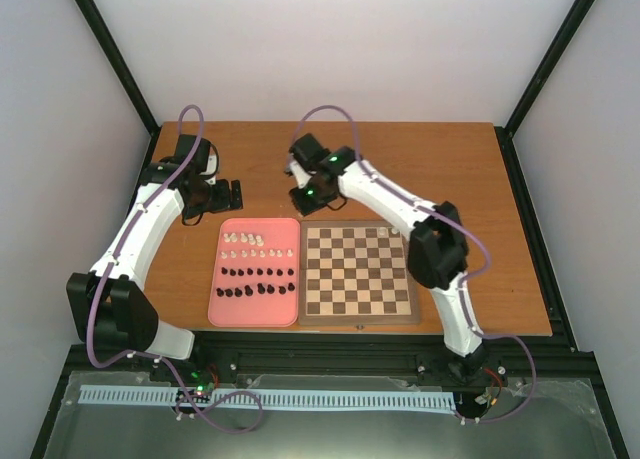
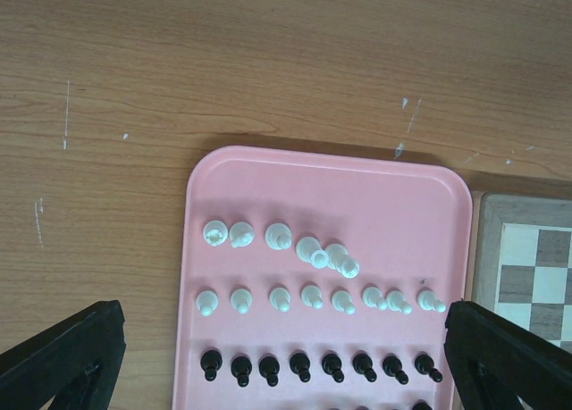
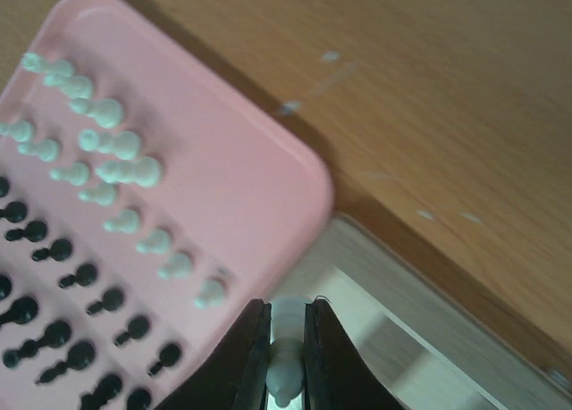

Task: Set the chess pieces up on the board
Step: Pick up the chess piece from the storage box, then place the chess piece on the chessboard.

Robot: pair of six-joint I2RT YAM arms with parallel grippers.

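Observation:
The chessboard point(image 1: 359, 271) lies right of the pink tray point(image 1: 255, 271); two white pieces stand near its far right corner. White pieces point(image 2: 308, 247) and black pieces point(image 2: 300, 365) stand in rows on the tray. My right gripper point(image 3: 287, 356) is shut on a white chess piece point(image 3: 288, 325), held above the board's far left corner point(image 3: 393, 303) beside the tray point(image 3: 250, 196). It also shows in the top view point(image 1: 308, 194). My left gripper point(image 2: 281, 356) is open and empty near the tray's far left corner, its fingers point(image 2: 63, 356) wide apart.
The wooden table point(image 1: 440, 169) extends behind and to both sides of the tray and board. Black frame posts point(image 1: 120, 54) and white walls enclose the table. The board's corner shows at the right edge of the left wrist view point(image 2: 527, 267).

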